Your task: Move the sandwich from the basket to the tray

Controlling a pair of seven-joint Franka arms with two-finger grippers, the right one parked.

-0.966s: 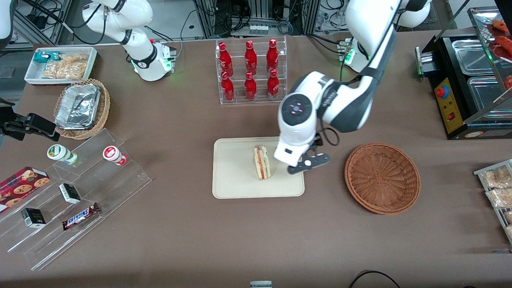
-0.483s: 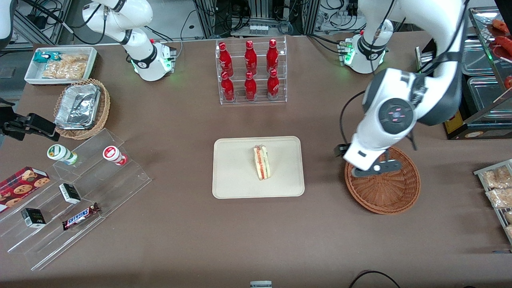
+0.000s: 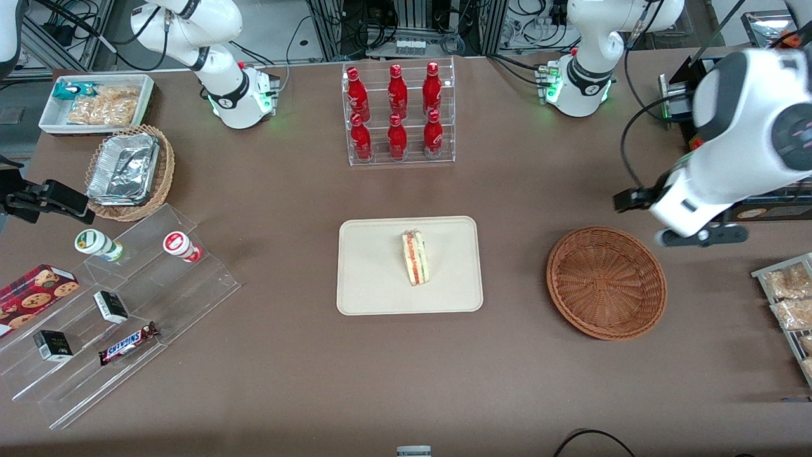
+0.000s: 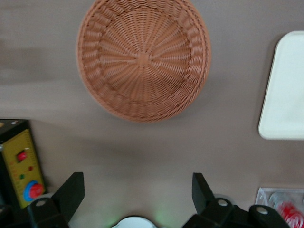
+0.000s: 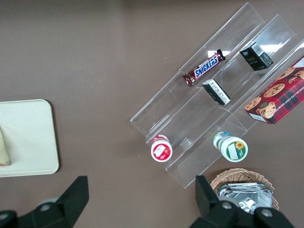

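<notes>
While sandwich (image 3: 415, 258) lies on tray (image 3: 368, 279), gripper (image 4: 137, 190) spread wide above table

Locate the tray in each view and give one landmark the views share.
Front view: the tray lies mid-table, sandwich on it.
Left wrist view: one tray end shows, beside the basket; the open gripper is above bare table.
Right wrist view: one tray end shows.
Shared landmark: the tray's rounded corner.
</notes>
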